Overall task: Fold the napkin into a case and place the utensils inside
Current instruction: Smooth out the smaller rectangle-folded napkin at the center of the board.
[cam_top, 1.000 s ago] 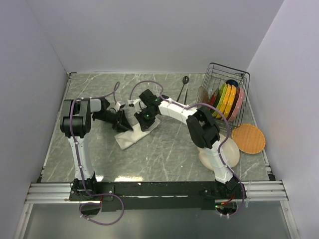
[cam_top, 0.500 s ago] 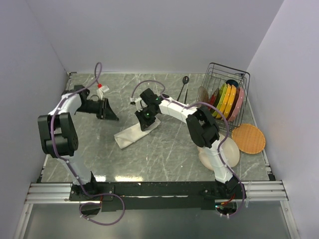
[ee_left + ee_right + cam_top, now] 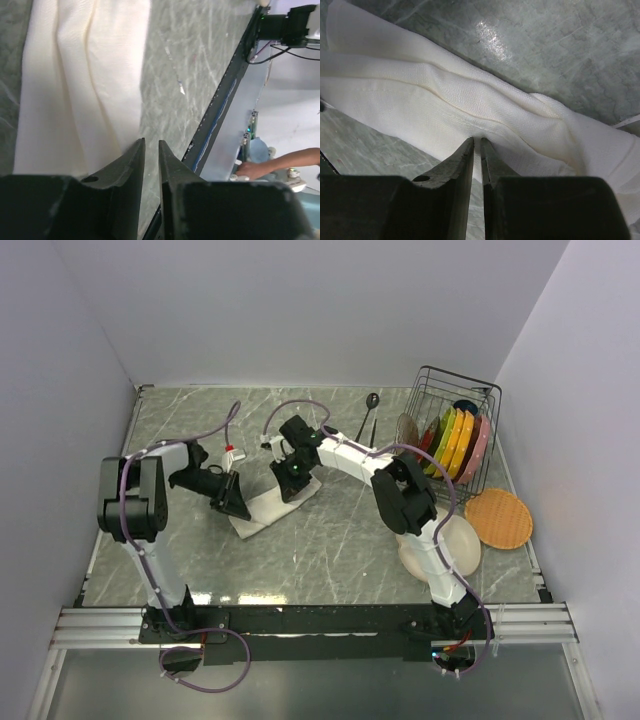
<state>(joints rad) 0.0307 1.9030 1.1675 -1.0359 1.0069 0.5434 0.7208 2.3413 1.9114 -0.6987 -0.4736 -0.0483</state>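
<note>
Could easily spoil the fold in the napkin [image 3: 265,512] from here: drags the layers apart if pulled sideways by the left claw [image 3: 151,142] while pinned at the far end by the right claw [image 3: 476,140]. Might also close on bare table [image 3: 330,540] rather than cloth, given the left tips sitting right at the strip's long edge, one finger over the cloth and the other off it. Would bunch the strip instead of flattening it if pressed down too hard, and would leave no pocket for the utensils [image 3: 366,422]. Holding nothing visible on the left, with only a narrow slit between the jaws. Nearly closed on the right, apparently pressing on smooth cloth, with creases passing beyond the tips. Found lying as a slanted, layered strip in mid-table, between both claws, well apart from the utensils up by the rack [image 3: 455,375]. Reaching in low from the left side, elbow folded back, wrist tipped down at the strip's near-left end; stretched long across from the right base, wrist bent down over the far-right end.
</note>
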